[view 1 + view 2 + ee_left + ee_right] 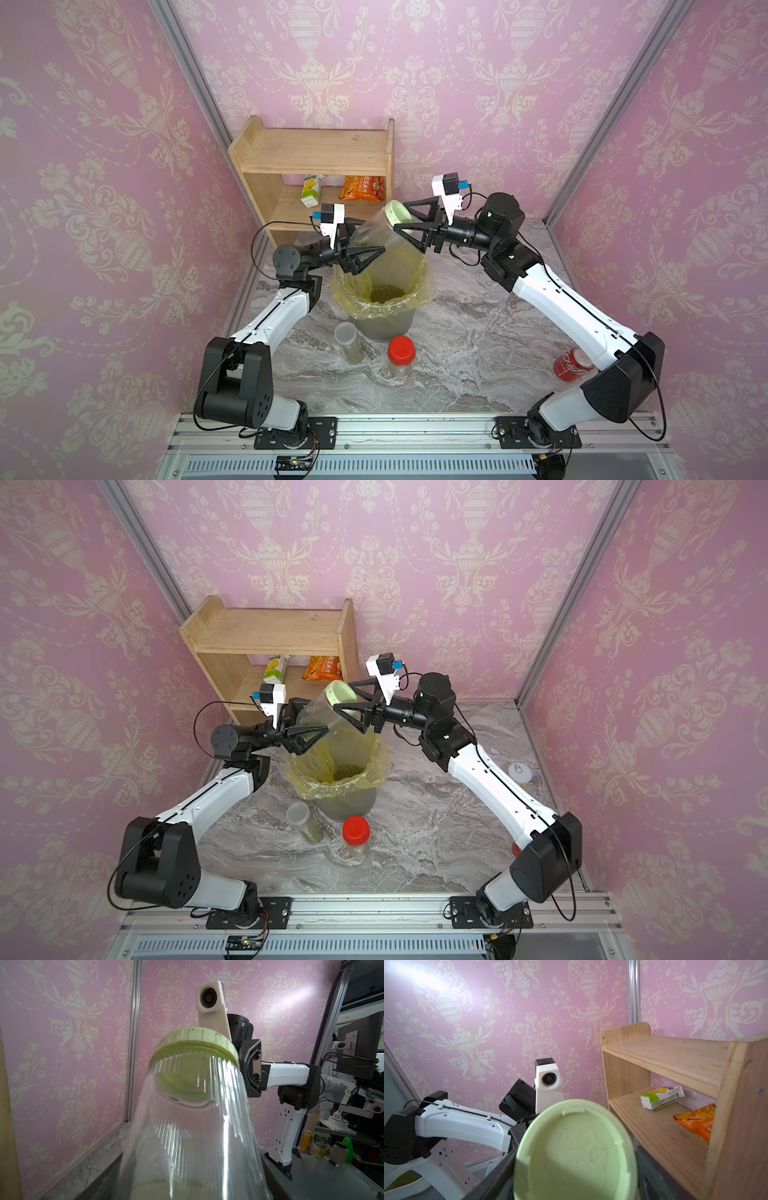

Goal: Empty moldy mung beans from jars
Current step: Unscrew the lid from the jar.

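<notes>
Jar [374, 235] tilted, long axis slanting, green lid [399, 214] uppermost toward right gripper [400, 216].

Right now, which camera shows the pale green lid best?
Right wrist view: the lid fills the foreground, face-on. Left wrist shows its ribbed rim and underside; both top views show it small, inside the right claw.

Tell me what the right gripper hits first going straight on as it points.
The pale green lid of the tilted jar: the right gripper is closed around its rim, so any advance pushes straight into the lid, though palm clearance is unclear.
</notes>
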Tool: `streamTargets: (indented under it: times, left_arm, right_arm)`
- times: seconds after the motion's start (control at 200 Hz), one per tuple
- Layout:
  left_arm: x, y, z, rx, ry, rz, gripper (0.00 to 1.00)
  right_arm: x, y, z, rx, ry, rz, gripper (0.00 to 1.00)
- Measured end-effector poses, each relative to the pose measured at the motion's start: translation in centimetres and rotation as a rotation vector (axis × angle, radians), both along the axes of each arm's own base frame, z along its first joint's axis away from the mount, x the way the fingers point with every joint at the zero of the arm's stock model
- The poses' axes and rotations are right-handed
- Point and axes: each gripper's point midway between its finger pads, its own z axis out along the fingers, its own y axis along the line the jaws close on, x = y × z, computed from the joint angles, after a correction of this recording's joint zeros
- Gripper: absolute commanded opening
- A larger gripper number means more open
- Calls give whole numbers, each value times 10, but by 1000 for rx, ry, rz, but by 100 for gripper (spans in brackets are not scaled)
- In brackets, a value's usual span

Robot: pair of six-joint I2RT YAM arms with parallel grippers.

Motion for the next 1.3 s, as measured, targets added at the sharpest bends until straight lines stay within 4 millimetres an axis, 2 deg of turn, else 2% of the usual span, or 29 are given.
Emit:
streamTargets:
  times: [0.295, 0.52, 0.575, 0.66, 0.725, 1.151, 1.296]
  left_arm:
    - [16, 1, -7, -39, 81, 4, 51]
    - [17, 1, -6, -48, 96, 5, 51]
    - [18, 1, -6, -48, 100, 6, 51]
    - [19, 1, -7, -49, 105, 7, 51]
    - [19, 1, -7, -49, 109, 9, 51]
    - [28, 5, -10, -54, 145, 39, 51]
    - [36, 8, -14, -51, 169, 76, 51]
  right_arm:
    - [17, 0, -3, 16, 33, -59, 93]
    - [19, 0, -2, 25, 46, -70, 94]
    - [21, -1, -2, 27, 46, -78, 91]
    - [24, -3, -1, 32, 47, -99, 77]
    - [26, -4, -1, 38, 59, -107, 73]
    - [31, -11, 8, 81, 67, -126, 68]
    - [33, -28, 6, 80, 80, -196, 66]
